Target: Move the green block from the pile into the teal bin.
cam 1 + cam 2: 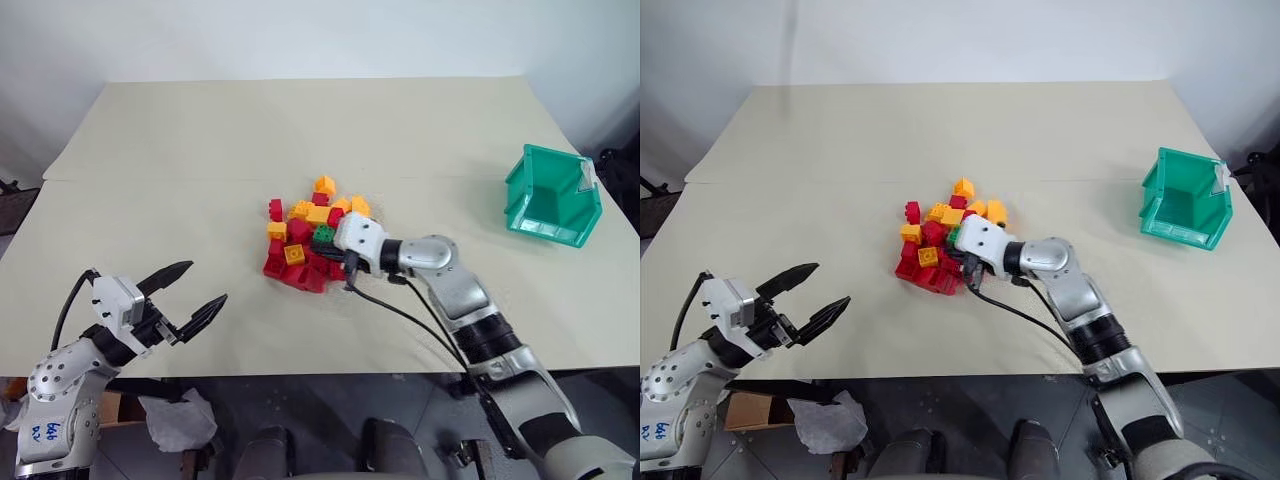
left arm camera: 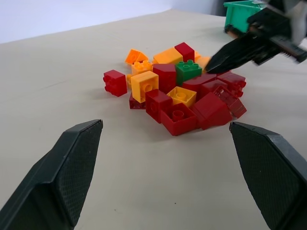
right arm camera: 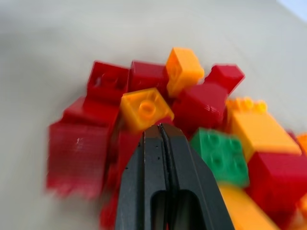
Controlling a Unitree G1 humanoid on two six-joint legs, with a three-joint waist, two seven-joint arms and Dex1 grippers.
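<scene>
The right gripper (image 3: 162,128), jaws pressed together on nothing, pokes into the pile (image 1: 305,245) with the green block (image 3: 221,155) just beside its tips (still among the bricks), the teal bin (image 1: 552,196) well apart, while the left gripper (image 1: 203,290) stands wide open short of the pile.

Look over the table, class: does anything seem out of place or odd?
One thing: the right gripper is shut with nothing between its fingers, right beside the green block, which sits in the pile. The teal bin stands upright, undamaged.
</scene>
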